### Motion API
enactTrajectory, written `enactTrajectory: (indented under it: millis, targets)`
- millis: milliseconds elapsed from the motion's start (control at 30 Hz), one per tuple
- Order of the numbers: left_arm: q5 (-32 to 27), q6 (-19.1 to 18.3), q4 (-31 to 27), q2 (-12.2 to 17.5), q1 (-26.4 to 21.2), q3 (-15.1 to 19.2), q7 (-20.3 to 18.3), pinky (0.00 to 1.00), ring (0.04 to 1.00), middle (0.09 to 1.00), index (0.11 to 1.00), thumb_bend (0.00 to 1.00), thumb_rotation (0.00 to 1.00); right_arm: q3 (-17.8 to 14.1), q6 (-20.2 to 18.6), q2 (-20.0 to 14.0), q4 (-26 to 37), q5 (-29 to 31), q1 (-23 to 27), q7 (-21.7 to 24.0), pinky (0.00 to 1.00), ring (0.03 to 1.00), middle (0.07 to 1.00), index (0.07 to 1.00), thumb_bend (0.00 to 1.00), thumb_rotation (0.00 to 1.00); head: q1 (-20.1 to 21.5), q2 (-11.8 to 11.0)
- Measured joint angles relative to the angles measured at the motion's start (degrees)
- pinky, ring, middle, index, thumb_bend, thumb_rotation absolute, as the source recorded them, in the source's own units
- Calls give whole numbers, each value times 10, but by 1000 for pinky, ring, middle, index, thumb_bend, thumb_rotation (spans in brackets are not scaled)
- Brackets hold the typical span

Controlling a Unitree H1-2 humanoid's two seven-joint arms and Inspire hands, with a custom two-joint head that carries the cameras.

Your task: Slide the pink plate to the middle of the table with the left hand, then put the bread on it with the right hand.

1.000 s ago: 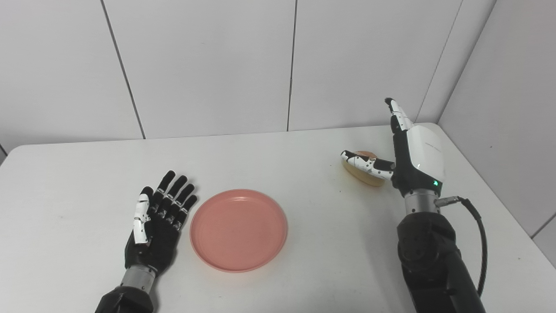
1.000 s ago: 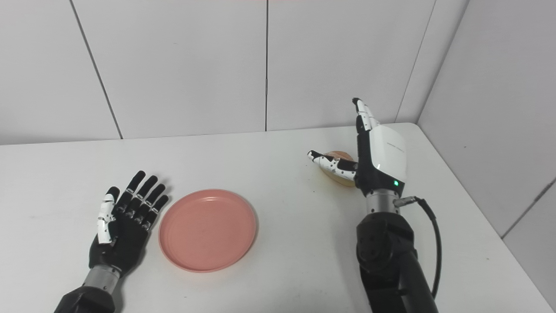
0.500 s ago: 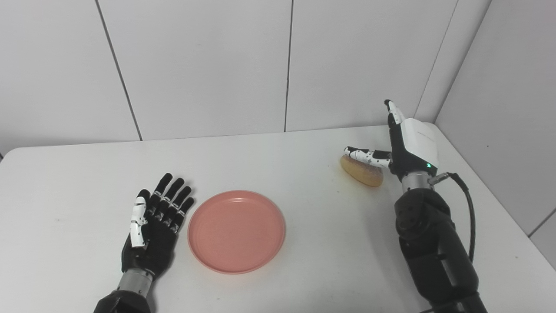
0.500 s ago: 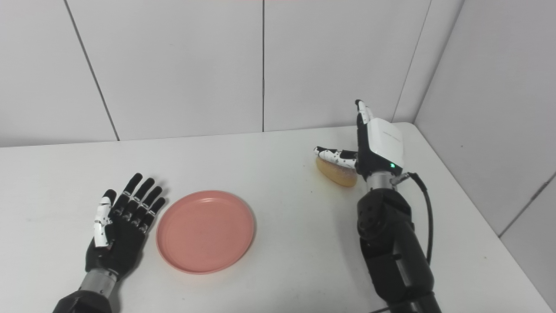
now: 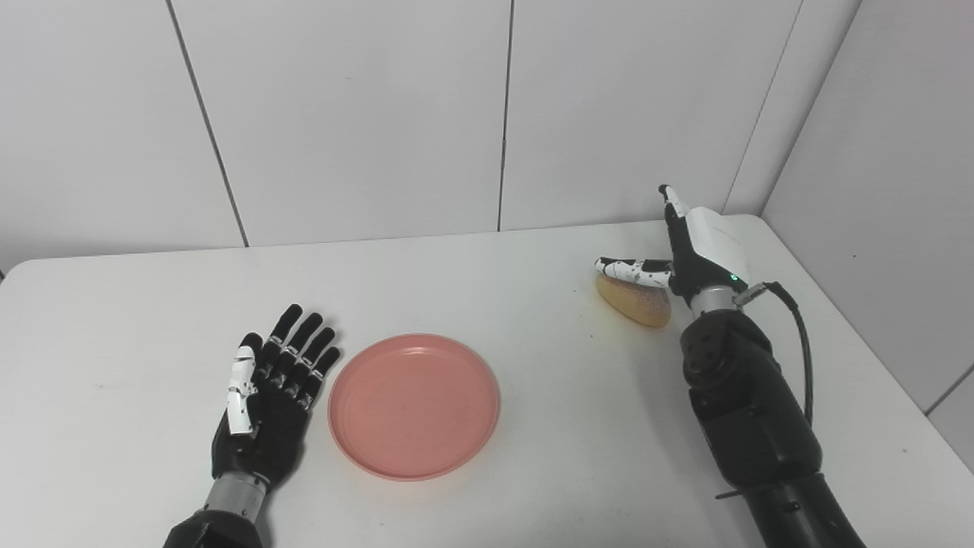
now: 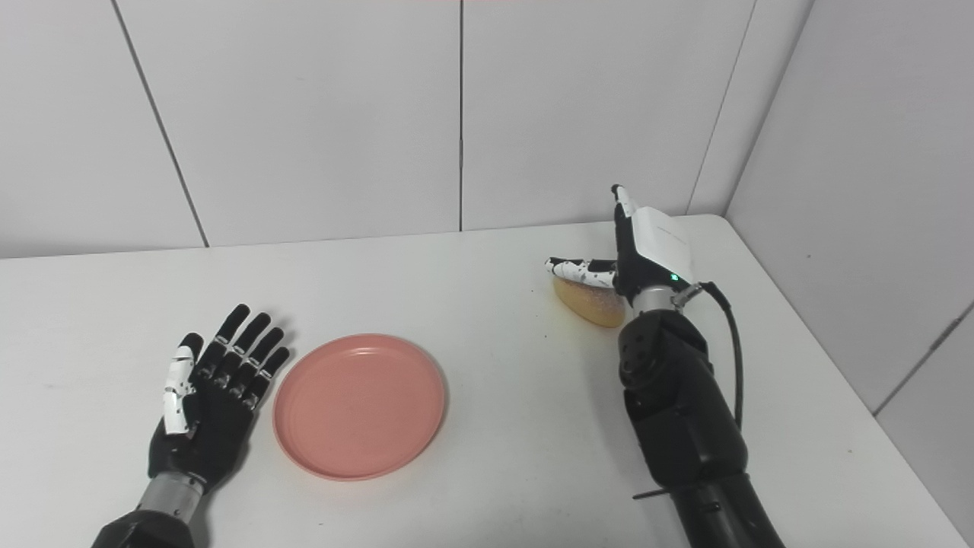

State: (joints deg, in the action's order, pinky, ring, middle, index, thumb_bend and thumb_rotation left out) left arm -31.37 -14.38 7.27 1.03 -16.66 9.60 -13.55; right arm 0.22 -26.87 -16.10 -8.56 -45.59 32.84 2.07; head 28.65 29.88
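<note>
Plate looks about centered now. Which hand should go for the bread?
Right. The right hand is already at the bread, open, thumb over its top. The left hand lies open beside the plate, far across the table from it.

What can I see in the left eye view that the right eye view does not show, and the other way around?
Only the left eye view shows the table's rounded far-left corner. Only the right eye view shows more of the side wall on the right and the table's right edge running further toward the camera.

Both show the open left hand lying flat beside the pink plate, and the open right hand upright next to the bread, its thumb reaching over the bread.
</note>
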Motion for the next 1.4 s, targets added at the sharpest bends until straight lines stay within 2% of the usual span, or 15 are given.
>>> enactTrajectory:
  millis: [300, 600, 1133, 1333, 1400]
  targets:
    - [0, 0, -2, 1, 1, -2, 0, 921, 898, 896, 886, 321, 1000, -3, 0, 6, -28, 0, 7, 34, 723, 861, 932, 951, 966, 512, -10, 3]
    - [-3, 0, -1, 1, 2, -1, 0, 928, 898, 895, 883, 332, 1000, -1, 0, 15, -57, 0, 15, 38, 752, 881, 941, 945, 964, 514, -10, 7]
    - [-10, -4, -4, 1, 2, 1, 0, 911, 891, 889, 878, 331, 1000, -2, -1, 5, -121, 24, 33, 21, 729, 876, 951, 953, 971, 485, -11, 11]
    - [-10, -5, -5, 1, 3, 0, 1, 918, 895, 896, 890, 335, 1000, -2, -1, -3, -134, 43, 35, 13, 669, 830, 922, 943, 978, 469, -12, 11]
    - [-10, -5, -4, 1, 3, 0, 1, 923, 899, 898, 892, 336, 1000, -1, -1, -3, -136, 50, 35, 9, 590, 749, 859, 942, 973, 458, -13, 11]
